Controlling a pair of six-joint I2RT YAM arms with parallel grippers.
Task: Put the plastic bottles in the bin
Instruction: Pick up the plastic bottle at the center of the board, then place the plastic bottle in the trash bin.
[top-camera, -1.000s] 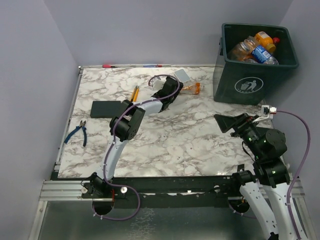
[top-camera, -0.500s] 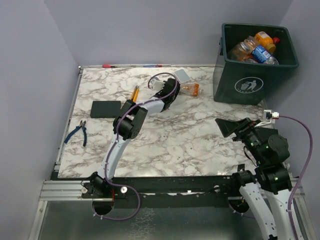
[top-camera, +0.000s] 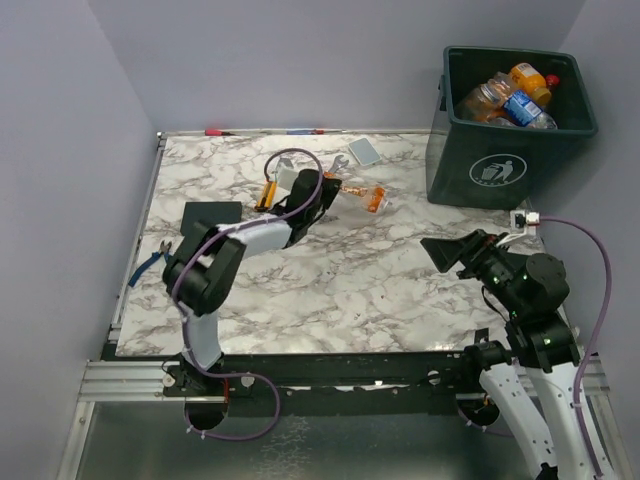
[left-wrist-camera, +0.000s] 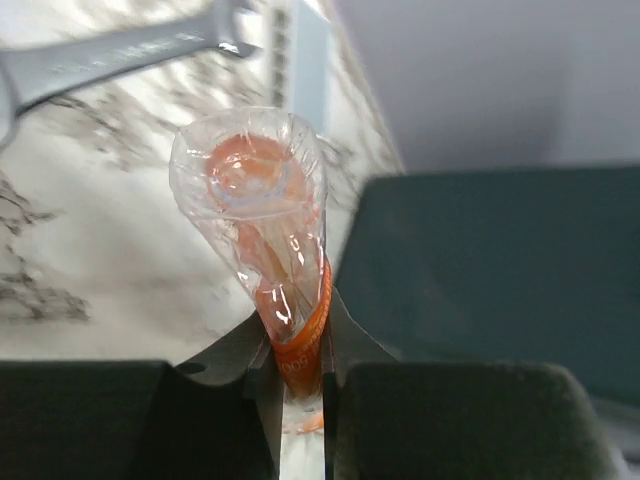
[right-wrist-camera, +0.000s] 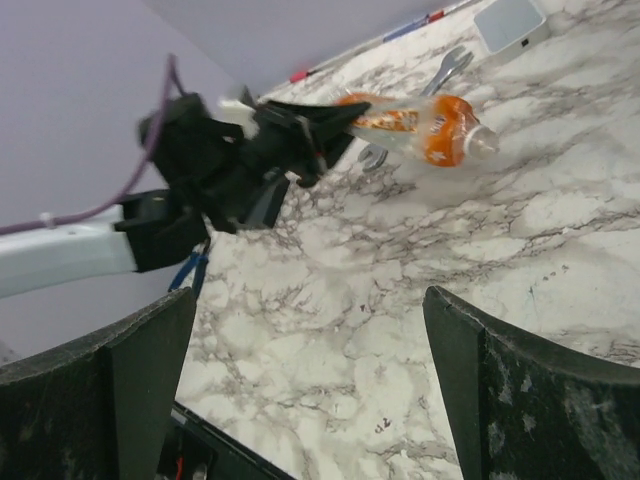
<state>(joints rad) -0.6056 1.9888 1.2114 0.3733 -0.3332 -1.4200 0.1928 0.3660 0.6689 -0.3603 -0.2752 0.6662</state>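
Left claw (left-wrist-camera: 298, 345): clenched on the middle of a clear plastic bottle with an orange label (left-wrist-camera: 265, 200).
Right claw (right-wrist-camera: 310, 340): spread wide, nothing held.
Held bottle (top-camera: 362, 196): found over the far middle of the worktop, beside a silver wrench (top-camera: 338, 165), well apart from the bin.
Worktop (top-camera: 350, 270): white marble pattern, grey-veined.
Room: enclosed by plain lavender walls (top-camera: 280, 60).
Bin (top-camera: 510, 170): dark green square plastic tub at the far right; several bottles (top-camera: 505, 95) are seen inside.
Writing: a white litter-person symbol (top-camera: 497, 172) is printed on the bin; the label text cannot be read.
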